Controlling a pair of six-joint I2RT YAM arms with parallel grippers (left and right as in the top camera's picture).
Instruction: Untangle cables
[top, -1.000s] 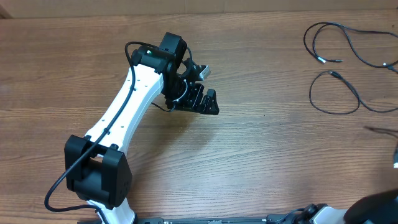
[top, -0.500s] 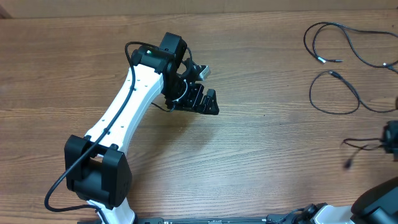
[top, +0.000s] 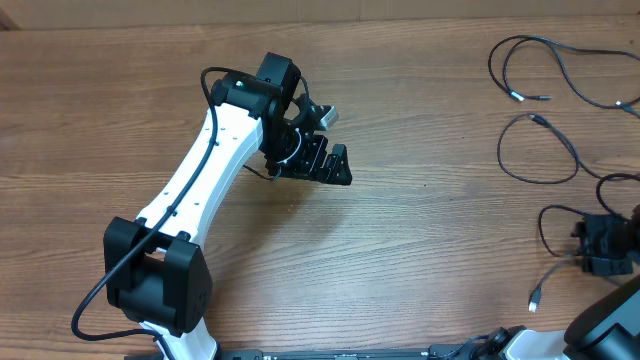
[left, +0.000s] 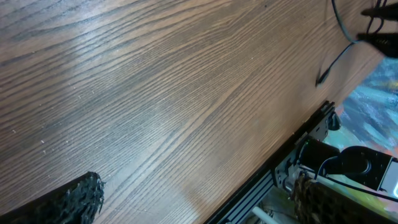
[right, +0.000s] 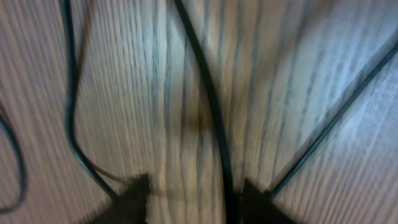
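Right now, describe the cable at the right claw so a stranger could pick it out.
Look at the right edge of the wooden table. Take the thin black cable nearest the robot's base, at the right claw. Unlike the loops beyond it, it meets the claw, and its plug tip lies toward the front edge.

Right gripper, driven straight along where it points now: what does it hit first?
Most likely the thin black cable running lengthwise between the right gripper's fingers, with the wooden table just beyond. The wrist view is blurred, so the depth is uncertain.
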